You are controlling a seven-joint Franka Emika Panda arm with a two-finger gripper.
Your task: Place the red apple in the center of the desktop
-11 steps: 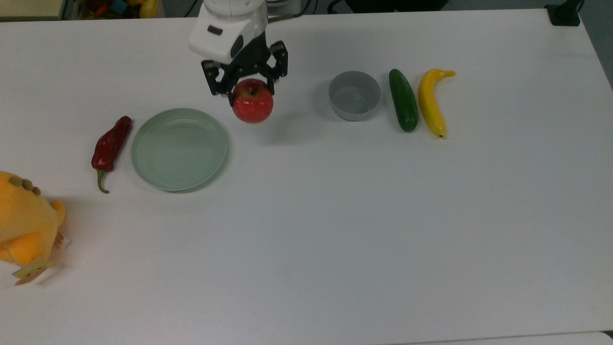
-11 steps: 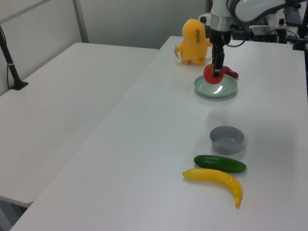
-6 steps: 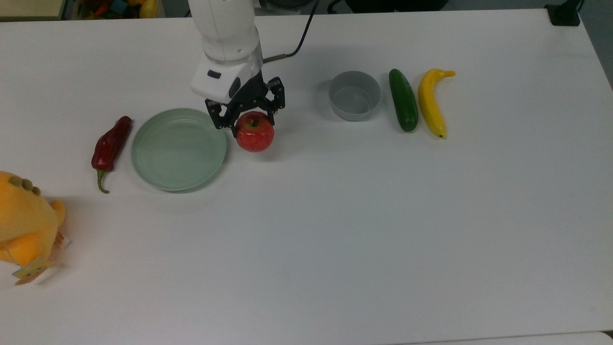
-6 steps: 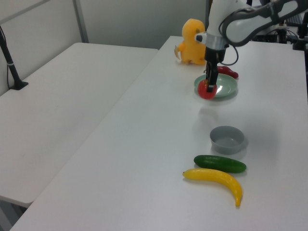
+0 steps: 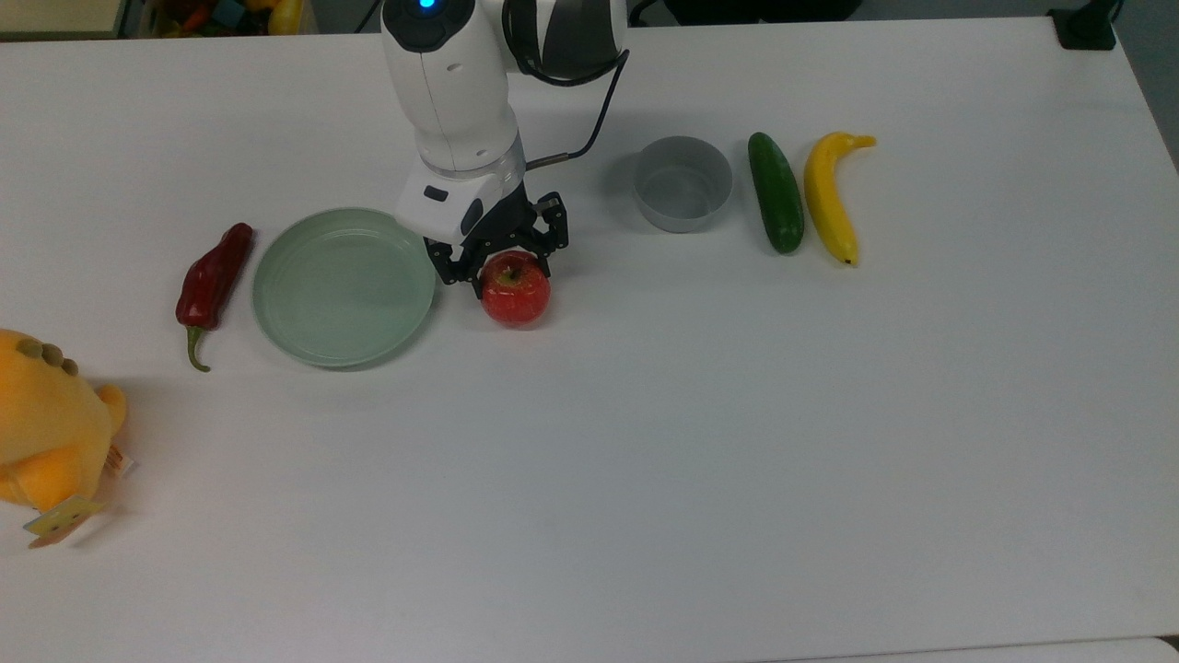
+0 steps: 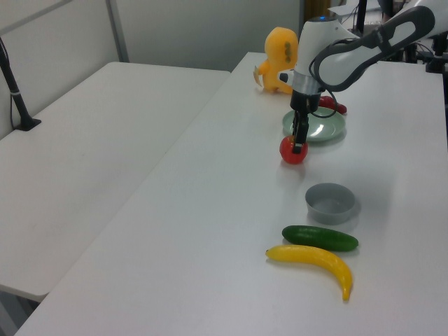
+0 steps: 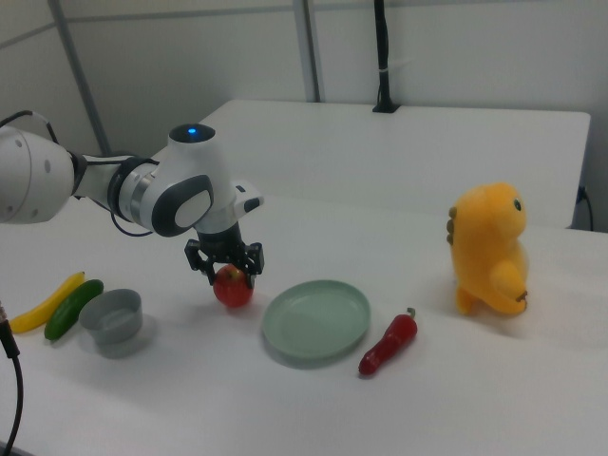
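Gripping the red apple [image 5: 516, 289] from above, the tool [image 5: 502, 261] is closed around its top.

arm [image 5: 458, 92]: glossy white shells, dark grey joint, blue light on top
gripper [image 5: 502, 261]: black, two fingers
cable [image 5: 589, 124]: black

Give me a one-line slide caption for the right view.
Panda gripper holds the red apple low over the white desktop, between a grey bowl and a pale-green plate.
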